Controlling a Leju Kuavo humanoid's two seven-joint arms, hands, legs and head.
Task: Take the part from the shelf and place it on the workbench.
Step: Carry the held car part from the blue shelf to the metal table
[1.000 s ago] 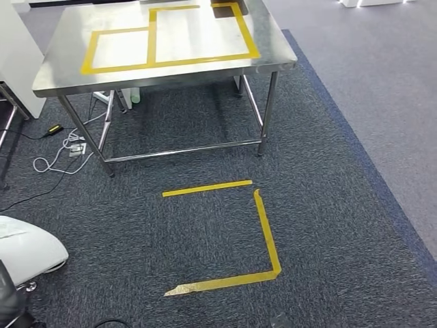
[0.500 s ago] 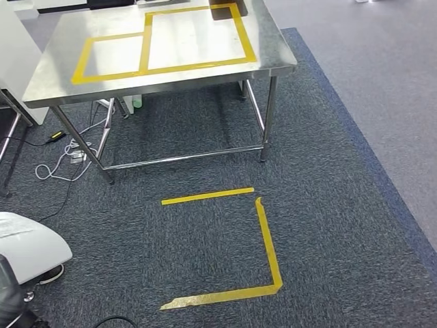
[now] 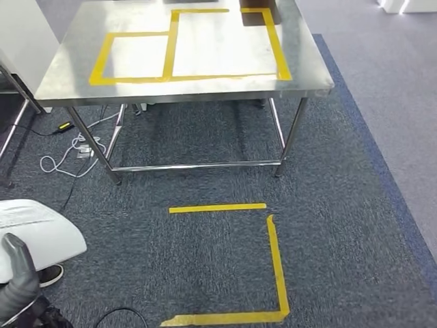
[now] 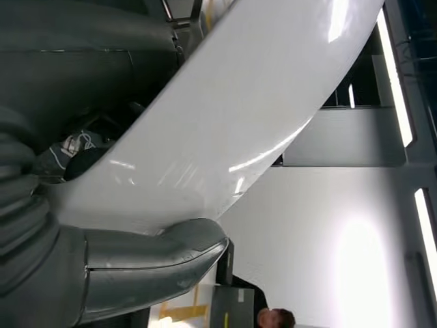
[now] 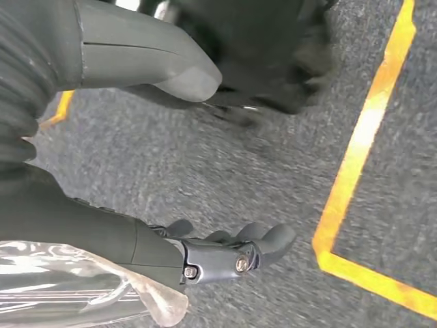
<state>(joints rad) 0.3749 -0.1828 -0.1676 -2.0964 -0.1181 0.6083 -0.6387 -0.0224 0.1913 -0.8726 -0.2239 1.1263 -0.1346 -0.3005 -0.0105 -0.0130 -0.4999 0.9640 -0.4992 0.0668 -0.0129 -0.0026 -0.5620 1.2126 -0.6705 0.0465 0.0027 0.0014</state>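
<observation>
Left hand [image 3: 18, 277] gripping white part [image 3: 44, 236], workbench [image 3: 67, 72] well ahead

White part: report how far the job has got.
Done: the white part is off the shelf, gripped by the left robot hand. In hand: carrying it, with the workbench ahead across the carpet. Left: close the gap and set the part on the workbench top.

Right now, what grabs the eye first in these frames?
The steel workbench ahead, its top marked with yellow tape rectangles, with a partial yellow tape square on the dark carpet in front of it. At the lower left, the left hand grips a large, glossy white part, which looms across the left wrist view. The right hand hangs over the carpet near the floor tape.
</observation>
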